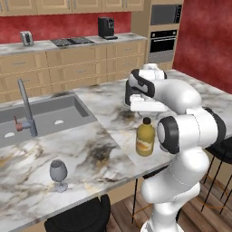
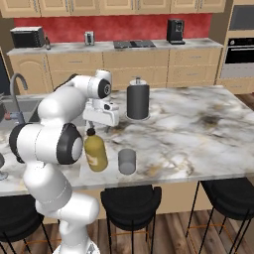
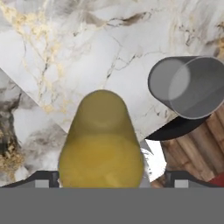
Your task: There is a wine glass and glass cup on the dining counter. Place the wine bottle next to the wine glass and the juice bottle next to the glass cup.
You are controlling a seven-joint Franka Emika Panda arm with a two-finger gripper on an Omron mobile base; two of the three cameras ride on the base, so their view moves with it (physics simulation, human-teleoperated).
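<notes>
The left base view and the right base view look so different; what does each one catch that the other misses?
The left base view alone has the wine glass near the counter's front edge. The right base view alone has the glass cup beside the juice bottle, and a tall dark cylinder further back. Both share the juice bottle, the marble dining counter and the white arm bending over the bottle.
</notes>
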